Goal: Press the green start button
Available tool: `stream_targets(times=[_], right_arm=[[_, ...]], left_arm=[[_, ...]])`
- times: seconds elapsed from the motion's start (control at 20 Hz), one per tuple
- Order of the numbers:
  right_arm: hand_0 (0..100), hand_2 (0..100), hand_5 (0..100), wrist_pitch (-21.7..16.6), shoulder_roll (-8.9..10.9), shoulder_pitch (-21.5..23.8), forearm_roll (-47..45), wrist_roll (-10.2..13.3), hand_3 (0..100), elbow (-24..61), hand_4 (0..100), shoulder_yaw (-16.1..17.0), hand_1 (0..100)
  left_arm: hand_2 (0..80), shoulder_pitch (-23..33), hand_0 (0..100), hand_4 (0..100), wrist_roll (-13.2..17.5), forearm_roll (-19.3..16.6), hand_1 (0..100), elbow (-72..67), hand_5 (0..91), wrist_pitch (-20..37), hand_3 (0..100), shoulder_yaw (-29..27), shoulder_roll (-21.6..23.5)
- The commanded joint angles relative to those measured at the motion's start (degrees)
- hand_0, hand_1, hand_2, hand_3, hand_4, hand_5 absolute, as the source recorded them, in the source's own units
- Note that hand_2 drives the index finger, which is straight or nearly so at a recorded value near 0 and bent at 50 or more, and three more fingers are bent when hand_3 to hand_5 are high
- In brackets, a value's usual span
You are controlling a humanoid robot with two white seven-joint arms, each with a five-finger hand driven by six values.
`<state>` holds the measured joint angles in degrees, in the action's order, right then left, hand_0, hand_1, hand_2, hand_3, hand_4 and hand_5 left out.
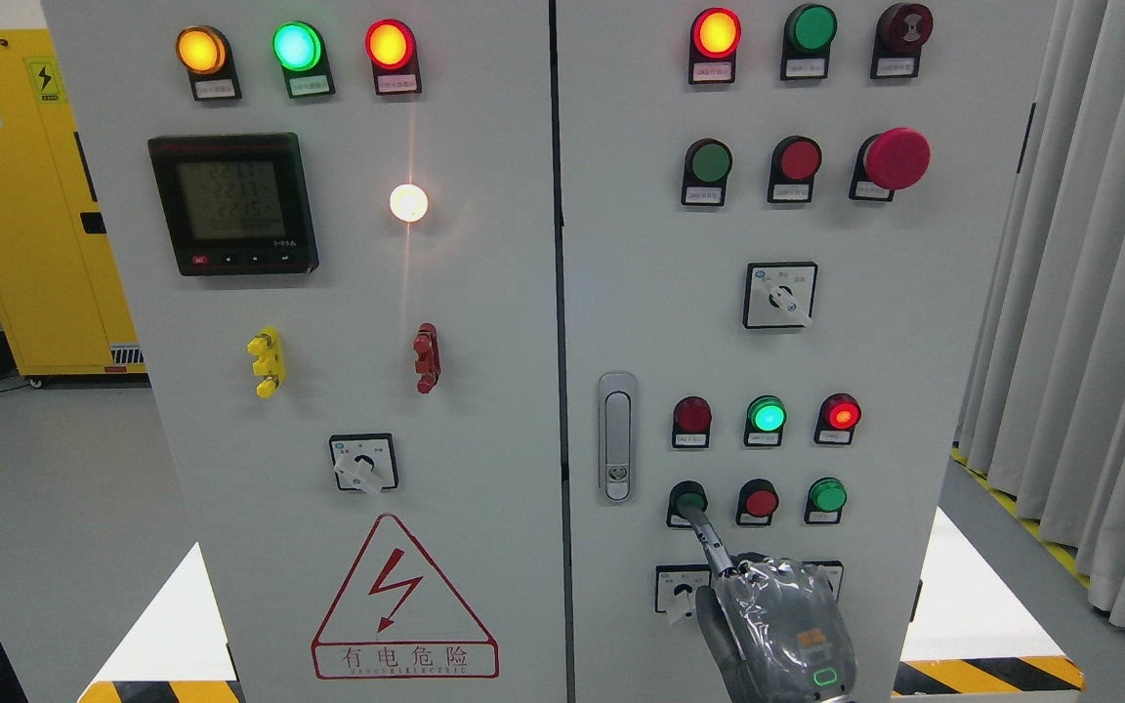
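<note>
The right hand rises from the bottom edge, right of the middle, in front of the right-hand door of a grey control cabinet; it is wrapped in a grey, glossy cover, and it holds nothing, most of its fingers curled back into a fist while one finger stretches up and to the left as a pointer; that shape suits the job, since a single narrow tip can reach one button without brushing its neighbours. The fingertip lies on, or just at, the lower edge of the green start button, which sits at the left end of the lowest button row, just right of the grey door latch; whether the button is already pushed in I cannot tell from this view. Just beside it to the right stand a red button and a second green button, so the pointing finger has to keep well left to avoid them; the palm hides part of a rotary selector below the row. Above, a row of three indicator lamps shows the middle one glowing green. I judge the press to be at or near contact, needing only a straight push inward. The left hand does not show.
</note>
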<state>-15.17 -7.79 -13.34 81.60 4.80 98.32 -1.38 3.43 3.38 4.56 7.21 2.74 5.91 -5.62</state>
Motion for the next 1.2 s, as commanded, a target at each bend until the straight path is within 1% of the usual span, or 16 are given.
stream_targets(times=[0.0, 1.0, 1.15], right_arm=[[83, 0, 100, 0.1, -0.12, 0.0, -0.1, -0.1, 88, -0.8, 89, 0.2, 96], [83, 0, 100, 0.5, -0.2, 0.2, -1.1, 0.0, 88, -0.1, 89, 0.8, 96], [82, 0, 100, 0.5, -0.2, 0.2, -2.7, 0.0, 88, 0.6, 89, 0.9, 95]], left_arm=[[0.0, 0.0, 12, 0, 0.0, 0.0, 56, 0.0, 0.0, 0.0, 0, 0.0, 0.0], [0.0, 0.0, 12, 0, 0.0, 0.0, 56, 0.0, 0.0, 0.0, 0, 0.0, 0.0], [0.0, 0.0, 12, 0, 0.0, 0.0, 56, 0.0, 0.0, 0.0, 0, 0.1, 0.0]])
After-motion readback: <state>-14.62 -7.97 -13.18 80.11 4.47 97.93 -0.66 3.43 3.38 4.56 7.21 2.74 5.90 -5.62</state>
